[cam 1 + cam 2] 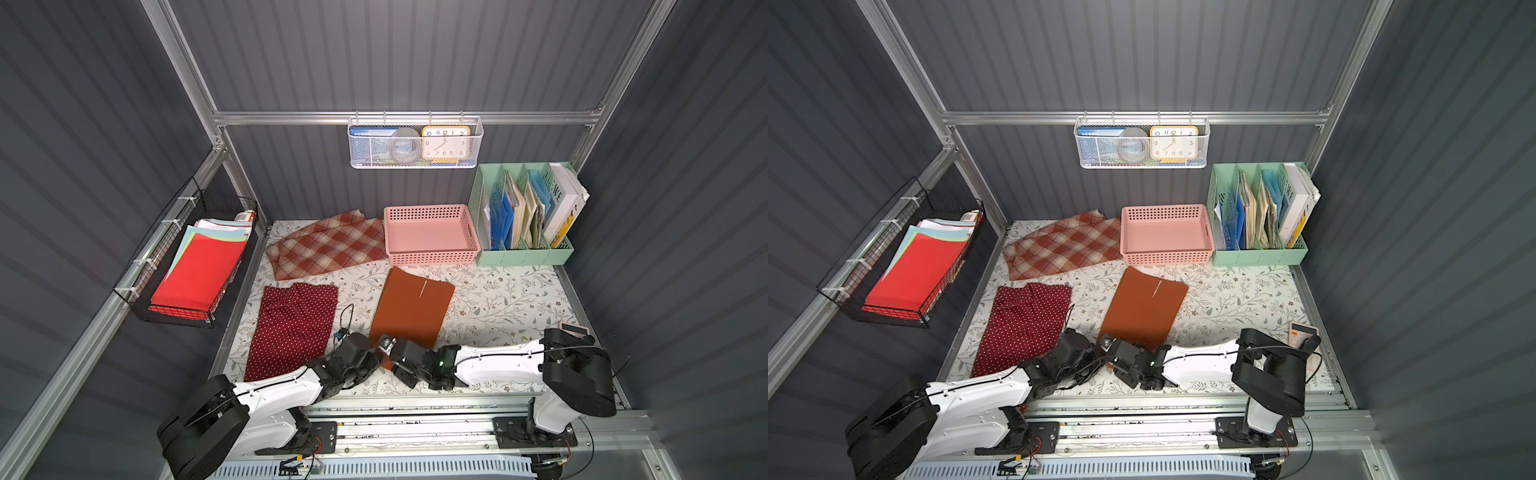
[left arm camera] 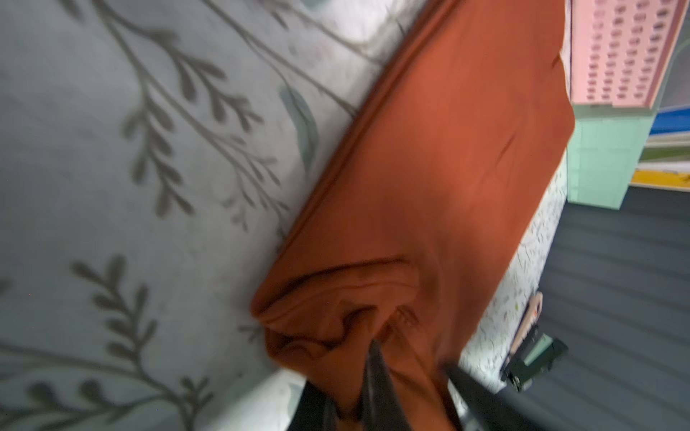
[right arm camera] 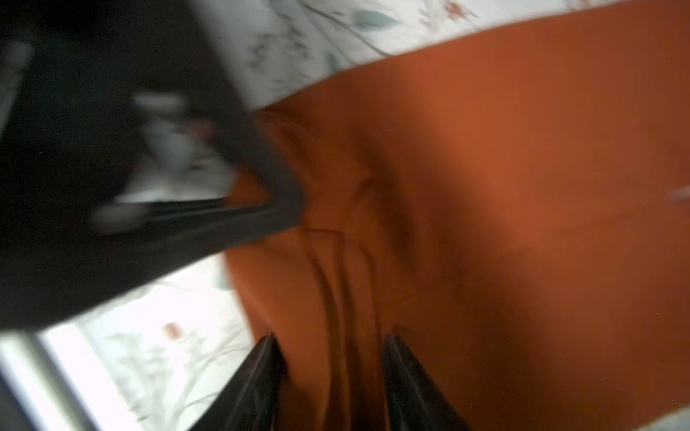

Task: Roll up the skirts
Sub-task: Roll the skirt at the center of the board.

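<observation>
Both claws are starting the first roll at the near hem of the rust-orange skirt (image 1: 409,309) on the table (image 1: 498,299): the left claw (image 2: 410,356) is pinched shut on it and the right claw (image 3: 330,339) is parted astride the bunched fold, so next it likely must close and tuck forward evenly.

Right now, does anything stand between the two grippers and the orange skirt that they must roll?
Nothing visible does. The left gripper is shut on the near edge of the rust-orange skirt, and the right gripper has its jaws apart astride the same edge.
</observation>
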You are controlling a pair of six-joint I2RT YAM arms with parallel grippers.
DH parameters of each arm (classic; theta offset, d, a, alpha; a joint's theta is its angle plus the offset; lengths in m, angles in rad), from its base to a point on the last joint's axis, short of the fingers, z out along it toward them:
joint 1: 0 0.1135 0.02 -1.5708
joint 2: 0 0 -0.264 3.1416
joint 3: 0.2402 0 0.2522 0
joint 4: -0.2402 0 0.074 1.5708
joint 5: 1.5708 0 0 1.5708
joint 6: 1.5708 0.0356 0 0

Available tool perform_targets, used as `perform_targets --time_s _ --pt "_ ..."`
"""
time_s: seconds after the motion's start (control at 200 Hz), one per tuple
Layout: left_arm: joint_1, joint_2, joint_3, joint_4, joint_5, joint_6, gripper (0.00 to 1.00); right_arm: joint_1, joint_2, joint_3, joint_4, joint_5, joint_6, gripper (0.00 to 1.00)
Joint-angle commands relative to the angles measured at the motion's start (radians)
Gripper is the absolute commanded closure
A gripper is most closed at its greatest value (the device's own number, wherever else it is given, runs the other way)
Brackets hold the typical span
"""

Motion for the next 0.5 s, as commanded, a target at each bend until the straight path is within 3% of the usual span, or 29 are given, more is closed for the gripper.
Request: perform_targets --time_s 0.0,0.17,0.495 --pt "-0.013 -0.041 -0.005 -0.007 0.077 0.037 1.00 -0.043 0.014 -0.054 -0.138 0.110 0.088 0.48" --pt "-0.012 -0.062 -0.005 -0.027 0.072 0.041 1.00 -0.091 -0.052 -0.065 -0.156 0.076 0.107 0.47" --pt "-0.013 -0.120 -0.006 -0.096 0.055 0.054 1.00 -0.125 0.045 -0.004 -0.211 0.107 0.118 0.48"
